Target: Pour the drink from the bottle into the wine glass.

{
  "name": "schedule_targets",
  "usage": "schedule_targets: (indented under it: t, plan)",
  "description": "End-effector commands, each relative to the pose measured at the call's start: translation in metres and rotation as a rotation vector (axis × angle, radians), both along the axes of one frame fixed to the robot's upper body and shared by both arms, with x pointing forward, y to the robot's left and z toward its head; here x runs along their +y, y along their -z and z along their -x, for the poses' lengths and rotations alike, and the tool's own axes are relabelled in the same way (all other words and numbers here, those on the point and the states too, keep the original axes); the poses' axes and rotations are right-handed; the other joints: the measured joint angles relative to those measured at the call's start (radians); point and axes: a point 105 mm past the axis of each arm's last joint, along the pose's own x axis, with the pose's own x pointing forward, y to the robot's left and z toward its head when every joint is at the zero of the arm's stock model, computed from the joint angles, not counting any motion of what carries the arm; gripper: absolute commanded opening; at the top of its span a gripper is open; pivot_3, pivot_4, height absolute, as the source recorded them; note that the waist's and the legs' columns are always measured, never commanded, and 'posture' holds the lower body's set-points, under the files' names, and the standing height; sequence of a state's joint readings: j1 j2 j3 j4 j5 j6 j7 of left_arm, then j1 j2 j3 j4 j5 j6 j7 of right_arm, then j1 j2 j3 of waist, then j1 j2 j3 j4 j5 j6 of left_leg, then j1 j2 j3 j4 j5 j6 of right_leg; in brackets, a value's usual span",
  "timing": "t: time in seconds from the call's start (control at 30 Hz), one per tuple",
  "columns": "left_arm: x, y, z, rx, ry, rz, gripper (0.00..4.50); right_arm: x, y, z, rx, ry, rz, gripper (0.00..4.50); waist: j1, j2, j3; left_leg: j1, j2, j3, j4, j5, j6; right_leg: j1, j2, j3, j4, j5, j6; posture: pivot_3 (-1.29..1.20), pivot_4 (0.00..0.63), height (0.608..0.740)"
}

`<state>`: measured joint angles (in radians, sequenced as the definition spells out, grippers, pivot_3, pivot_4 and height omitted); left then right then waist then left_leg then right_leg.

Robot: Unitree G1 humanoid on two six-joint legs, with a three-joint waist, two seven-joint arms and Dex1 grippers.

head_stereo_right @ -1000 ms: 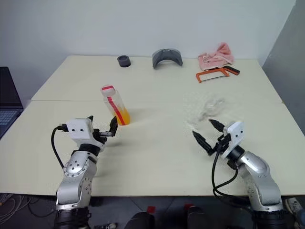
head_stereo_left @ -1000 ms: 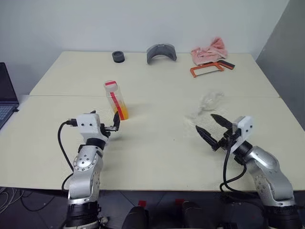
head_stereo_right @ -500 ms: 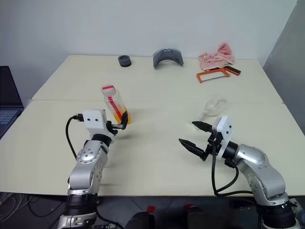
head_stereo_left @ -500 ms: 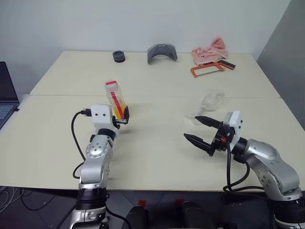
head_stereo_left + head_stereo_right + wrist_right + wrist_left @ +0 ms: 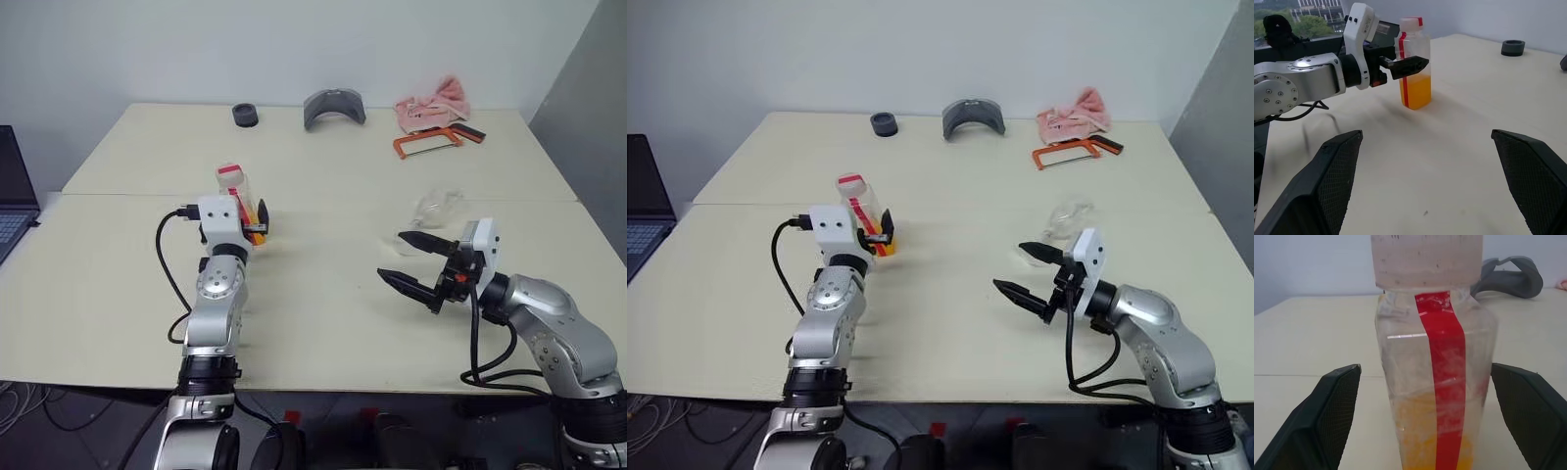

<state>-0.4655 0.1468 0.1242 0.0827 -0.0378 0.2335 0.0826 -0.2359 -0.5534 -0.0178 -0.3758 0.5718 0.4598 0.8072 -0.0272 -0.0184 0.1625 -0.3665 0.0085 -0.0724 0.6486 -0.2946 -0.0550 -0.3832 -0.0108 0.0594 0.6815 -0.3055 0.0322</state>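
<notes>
The left gripper point(image 5: 1425, 421) is waiting wide open with the bottle point(image 5: 1432, 357) between its fingers (not touching yet). It should squeeze gently, keeping the drink point(image 5: 1415, 92) upright. The right gripper point(image 5: 1031, 274) is spread open, holding nothing, with the wine glass point(image 5: 1065, 219) just behind its fingers.

The place looked like a plain robotics lab or test room. Two pale cream desks point(image 5: 323, 304) stood pushed together against a bare white wall. Far beyond the right gripper point(image 5: 411, 262) lay an orange hacksaw point(image 5: 425, 143) beside a crumpled pink cloth point(image 5: 431, 101), and further along a grey curved part point(image 5: 333, 107) and a small black ring point(image 5: 246, 116). Well out to the side of the left gripper point(image 5: 257, 217), a dark laptop point(image 5: 14, 201) showed at the edge.
</notes>
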Motion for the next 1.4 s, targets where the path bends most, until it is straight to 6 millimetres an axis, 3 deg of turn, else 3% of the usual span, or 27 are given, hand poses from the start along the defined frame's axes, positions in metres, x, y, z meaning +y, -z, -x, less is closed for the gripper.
schedule_targets:
  t: [0.03,1.23,1.4]
  plan:
    - [-0.002,-0.018,-0.004,-0.05,-0.023,-0.01,4.48,0.0,-0.012,0.0,-0.038,-0.025,-0.003,4.5,0.0,0.0,0.0,0.0,0.0,0.0,0.0,0.0,0.0,0.0,0.0,0.0,0.0,0.0,0.0,0.0,0.15,0.74]
    - [-0.007,-0.024,-0.02,0.006,-0.079,-0.049,4.48,0.003,-0.018,-0.004,-0.036,-0.056,0.002,4.5,0.0,0.0,0.0,-0.001,-0.001,-0.001,0.0,0.0,0.0,0.0,-0.003,-0.003,0.0,0.0,0.0,0.0,0.15,0.74]
    - [-0.007,-0.026,-0.02,-0.003,-0.078,-0.059,3.3,0.002,-0.017,-0.004,-0.034,-0.052,0.004,4.5,0.0,0.0,0.0,-0.001,-0.001,-0.001,0.0,0.0,-0.001,0.0,-0.004,-0.003,0.0,0.0,0.0,0.0,0.15,0.74]
